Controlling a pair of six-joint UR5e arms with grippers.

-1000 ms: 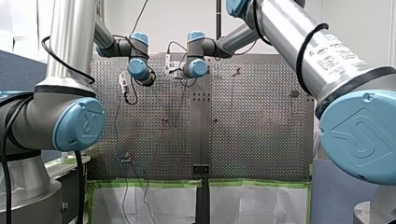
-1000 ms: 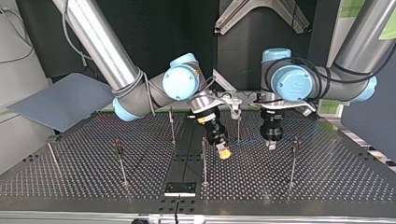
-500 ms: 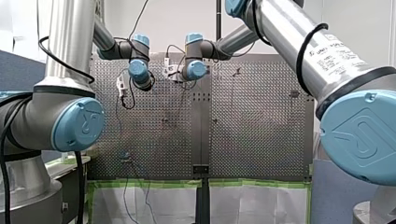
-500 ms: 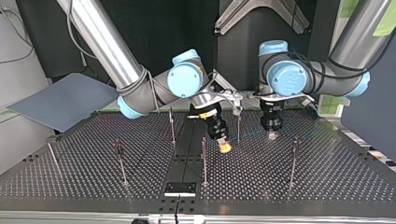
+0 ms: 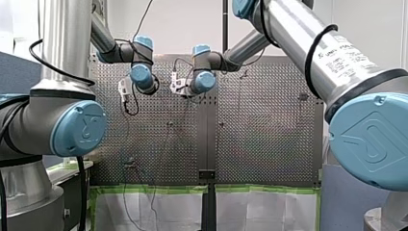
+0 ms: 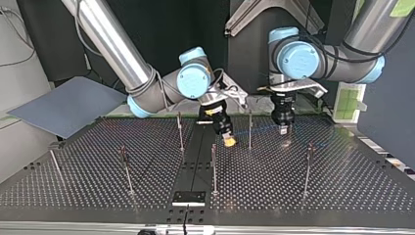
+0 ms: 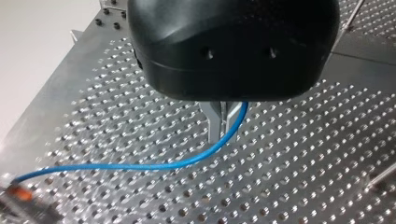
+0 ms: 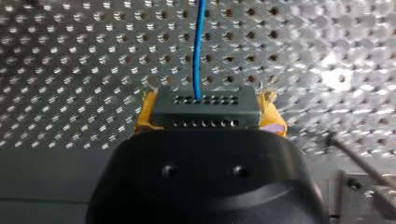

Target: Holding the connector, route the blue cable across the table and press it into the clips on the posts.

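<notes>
My right gripper [image 8: 205, 122] has its yellow pads [image 8: 147, 114] shut on a dark connector block [image 8: 205, 112]. The blue cable [image 8: 198, 46] leaves the block and runs straight ahead over the perforated table. My left gripper [image 7: 222, 125], black with metal fingers, is shut on the blue cable [image 7: 140, 165] just above the table. From there the cable curves away sideways to a clip with an orange part on a post. In the top view my right gripper [image 6: 228, 142] hangs near the middle. My left gripper [image 6: 283, 130] hangs to its right, with a thin post [image 6: 249, 129] between them.
Several thin clip posts stand on the table in the top view, among them post [image 6: 180, 132], post [image 6: 214, 169] and post [image 6: 307, 166]. A dark plate [image 6: 189, 198] lies at the near edge. A grey sheet [image 6: 63, 105] lies at the left.
In the top view both grippers have moved away from the camera, toward the table's far edge, keeping their grips. The right gripper has also shifted slightly left.
</notes>
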